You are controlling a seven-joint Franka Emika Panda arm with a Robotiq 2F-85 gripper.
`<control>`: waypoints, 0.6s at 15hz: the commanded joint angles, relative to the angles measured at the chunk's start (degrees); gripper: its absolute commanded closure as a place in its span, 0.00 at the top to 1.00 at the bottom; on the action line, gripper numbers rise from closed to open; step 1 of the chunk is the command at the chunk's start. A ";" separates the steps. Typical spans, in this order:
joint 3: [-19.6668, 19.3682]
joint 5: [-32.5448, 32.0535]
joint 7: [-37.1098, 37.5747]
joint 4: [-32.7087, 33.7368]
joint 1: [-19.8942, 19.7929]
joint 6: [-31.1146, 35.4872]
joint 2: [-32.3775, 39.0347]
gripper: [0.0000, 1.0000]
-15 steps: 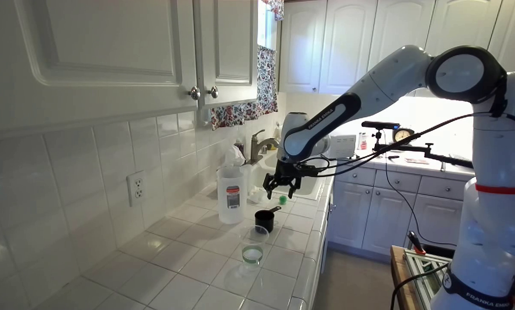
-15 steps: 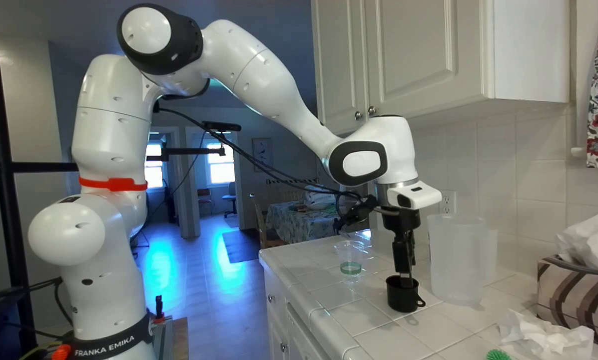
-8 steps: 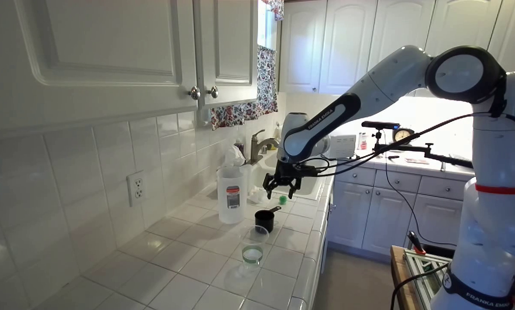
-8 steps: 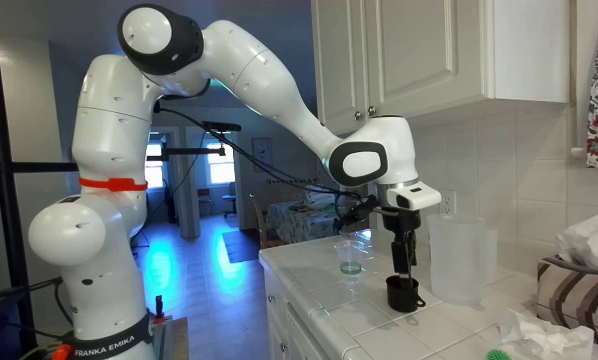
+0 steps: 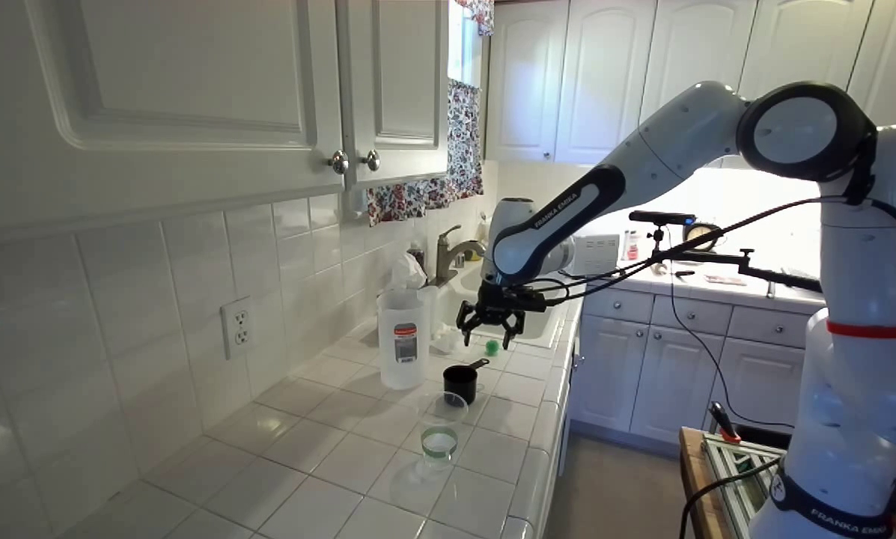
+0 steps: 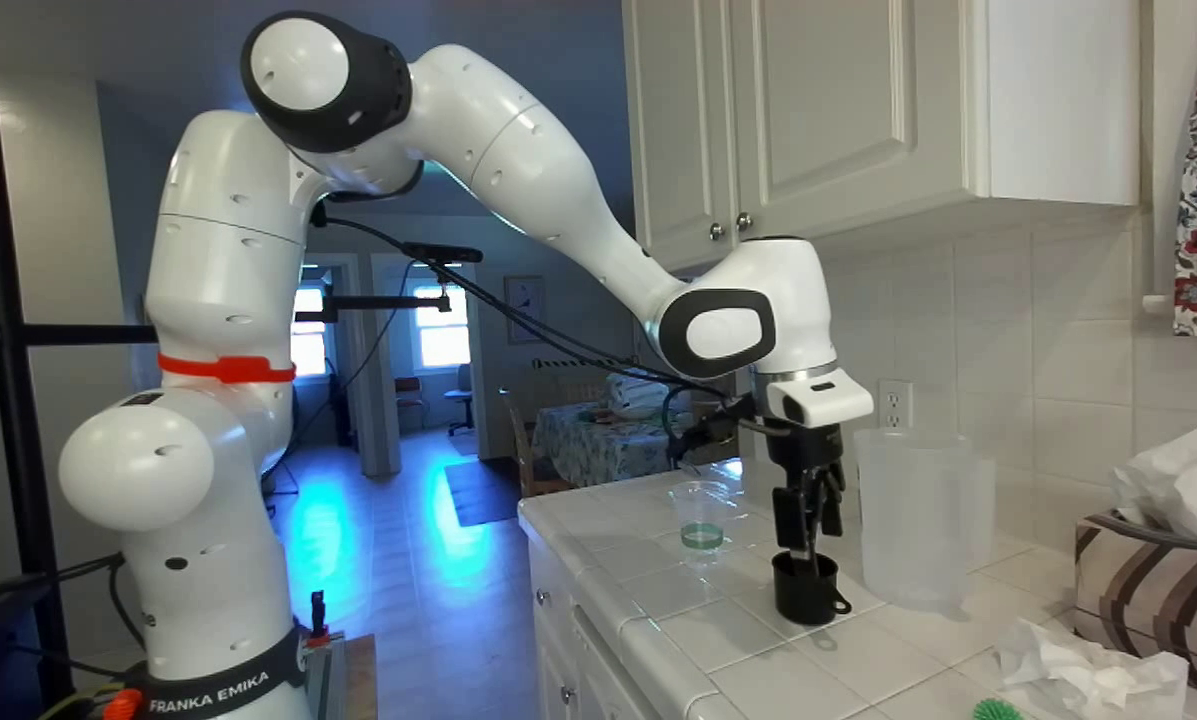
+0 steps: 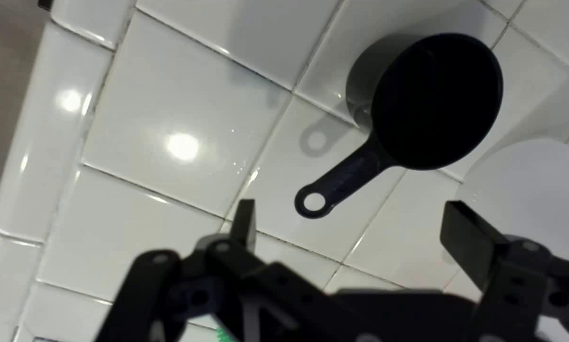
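Slightly turned since before, my gripper (image 7: 351,213) gapes near a round black cup (image 7: 436,102). "FRANKA EMIKA" labels my glossy arm (image 5: 672,144).

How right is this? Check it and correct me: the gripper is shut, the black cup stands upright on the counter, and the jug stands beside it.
One thing is wrong: the gripper is open; the wrist view shows its jaws wide apart. The black cup does stand upright on the counter, with the jug beside it.
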 commanded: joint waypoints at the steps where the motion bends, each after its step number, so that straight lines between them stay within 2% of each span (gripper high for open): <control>1: -0.68 1.13 4.18 0.37 0.88 0.84 1.62 1.00; 9: -0.77 1.63 12.31 0.57 1.27 3.71 3.50 1.00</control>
